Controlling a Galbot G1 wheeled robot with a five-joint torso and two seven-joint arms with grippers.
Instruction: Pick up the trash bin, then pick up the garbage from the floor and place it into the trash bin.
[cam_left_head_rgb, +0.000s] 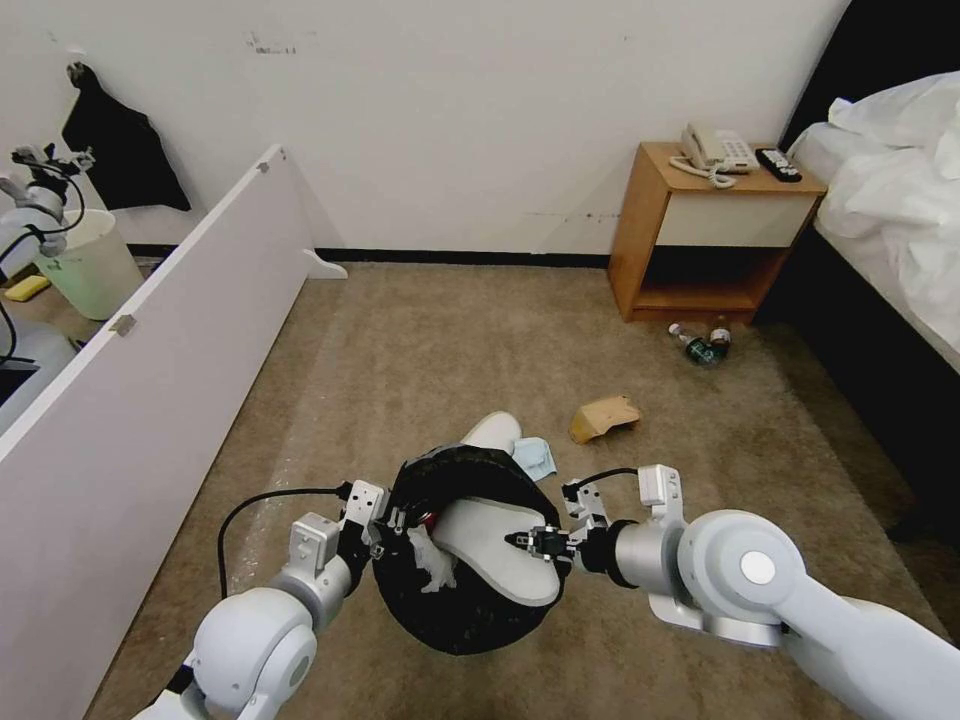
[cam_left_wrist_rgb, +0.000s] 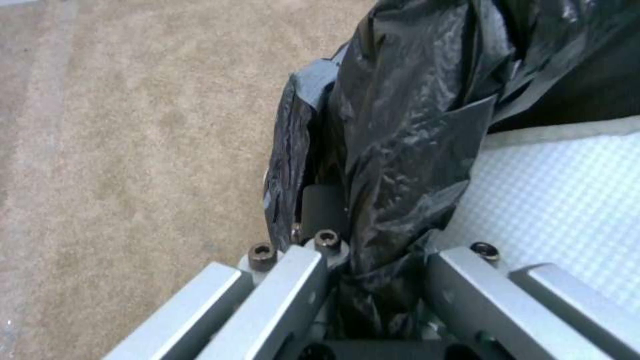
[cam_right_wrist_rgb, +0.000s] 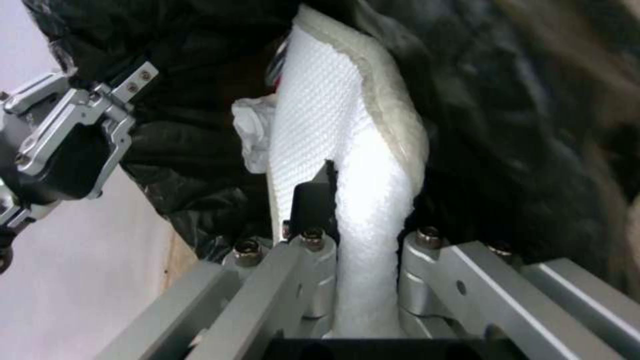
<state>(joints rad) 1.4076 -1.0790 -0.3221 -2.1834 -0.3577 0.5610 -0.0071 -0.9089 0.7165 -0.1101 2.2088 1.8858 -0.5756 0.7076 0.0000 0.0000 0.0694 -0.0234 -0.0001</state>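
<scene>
The trash bin, lined with a black bag, hangs above the carpet with my left gripper shut on its rim. My right gripper is shut on a white slipper lying slanted across the bin's mouth. In the right wrist view the gripper pinches that slipper. A crumpled tissue and a bit of red lie inside. On the floor behind the bin lie another slipper, a light-blue cloth, a cardboard piece and two bottles.
A long white panel runs along the left, with a pale bucket behind it. A wooden nightstand carrying a phone and remote stands at the back right, beside the bed. Open carpet lies ahead.
</scene>
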